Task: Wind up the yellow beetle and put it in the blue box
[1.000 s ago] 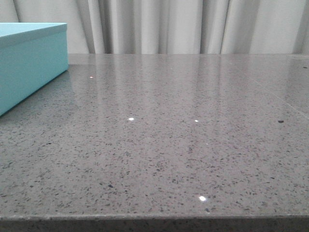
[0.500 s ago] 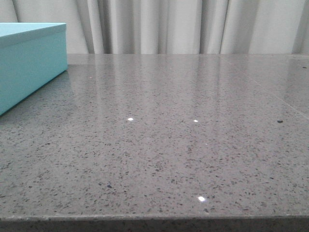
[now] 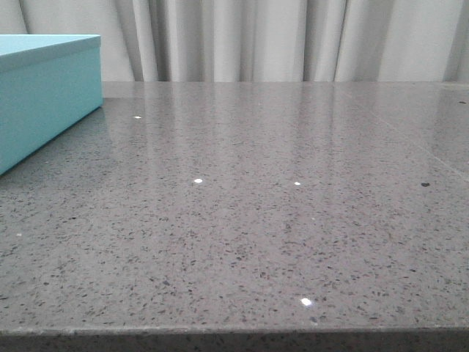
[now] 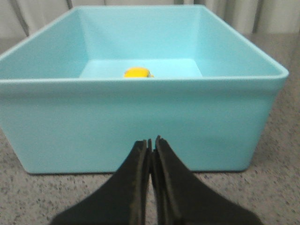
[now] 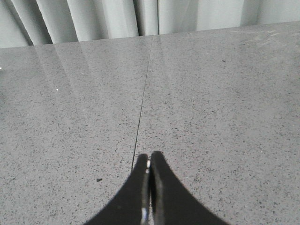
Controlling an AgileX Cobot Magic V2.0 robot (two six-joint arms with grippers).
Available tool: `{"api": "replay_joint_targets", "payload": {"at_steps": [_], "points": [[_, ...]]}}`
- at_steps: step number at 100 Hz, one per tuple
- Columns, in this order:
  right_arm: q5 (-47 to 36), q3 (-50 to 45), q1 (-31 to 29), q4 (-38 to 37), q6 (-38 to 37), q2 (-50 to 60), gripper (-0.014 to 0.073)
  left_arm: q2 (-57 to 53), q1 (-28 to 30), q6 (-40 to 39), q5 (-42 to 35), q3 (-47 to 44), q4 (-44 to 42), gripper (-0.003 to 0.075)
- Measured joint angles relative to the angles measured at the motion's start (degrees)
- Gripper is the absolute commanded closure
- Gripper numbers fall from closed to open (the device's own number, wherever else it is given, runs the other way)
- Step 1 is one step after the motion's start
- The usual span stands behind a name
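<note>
The blue box stands on the grey stone table, open at the top; its corner shows at the far left of the front view. The yellow beetle lies on the box floor well short of the far wall, only its yellow top showing over the near rim. My left gripper is shut and empty, low over the table just in front of the box's near wall. My right gripper is shut and empty over bare table, beside a thin seam. Neither gripper shows in the front view.
The grey speckled table runs to its front edge at the bottom of the front view. Pale curtains hang behind the table's far edge.
</note>
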State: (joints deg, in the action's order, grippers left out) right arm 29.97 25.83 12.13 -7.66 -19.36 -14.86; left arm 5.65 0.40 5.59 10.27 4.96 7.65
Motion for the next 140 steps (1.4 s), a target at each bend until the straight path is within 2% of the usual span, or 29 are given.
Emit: {"api": "replay_joint_targets", "payload": {"at_steps": [12,26,140], "points": [[0.0,0.0,0.0,0.0,0.0,0.0,0.0662,-3.5,0.0,-0.3,-6.1,-3.6,-1.4,0.0739],[0.0,0.0,0.0,0.0,0.0,0.0,0.0662,-5.9,0.0,-0.7,-8.0,-5.0,-1.7,0.0739],[0.0,0.0,0.0,0.0,0.0,0.0,0.0662,-5.9,0.0,-1.0,-7.5,-5.0,-1.9,0.0738]]}}
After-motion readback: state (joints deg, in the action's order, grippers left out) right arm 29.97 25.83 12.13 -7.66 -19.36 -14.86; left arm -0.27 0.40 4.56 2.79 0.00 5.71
